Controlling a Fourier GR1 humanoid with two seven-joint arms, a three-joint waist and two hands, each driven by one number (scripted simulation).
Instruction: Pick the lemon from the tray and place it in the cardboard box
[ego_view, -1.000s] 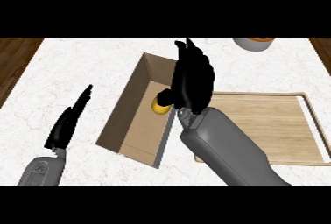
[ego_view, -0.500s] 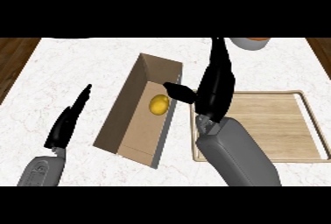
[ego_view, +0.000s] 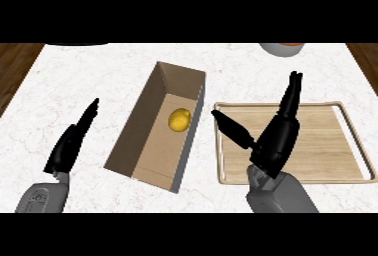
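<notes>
Lemon (ego_view: 179, 119) sitting in cardboard box (ego_view: 145, 150).
Right hand (ego_view: 275, 145) hovering over tray (ego_view: 354, 145), fingers straight, holding nothing; left hand (ego_view: 70, 144) resting open beside box.

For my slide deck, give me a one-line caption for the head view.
Lemon lies in the cardboard box; open right hand above the tray.
</notes>
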